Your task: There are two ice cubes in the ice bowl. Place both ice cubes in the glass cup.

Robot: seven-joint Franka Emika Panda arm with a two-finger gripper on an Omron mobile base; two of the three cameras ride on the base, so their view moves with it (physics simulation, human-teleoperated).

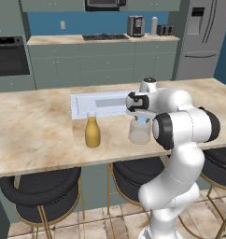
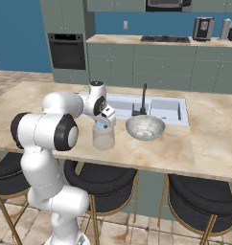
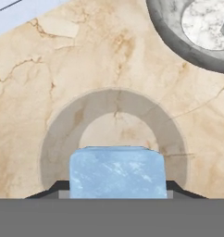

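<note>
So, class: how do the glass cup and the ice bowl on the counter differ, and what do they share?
The glass cup is clear and tall; the ice bowl is opaque grey-silver, wide and shallow. The gripper holds an ice cube over the cup, not over the bowl. Both are round, upright and on the counter.

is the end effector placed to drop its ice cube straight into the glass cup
Probably yes: the end effector holds an ice cube right above the glass cup, whose open mouth looks unobstructed.
</note>
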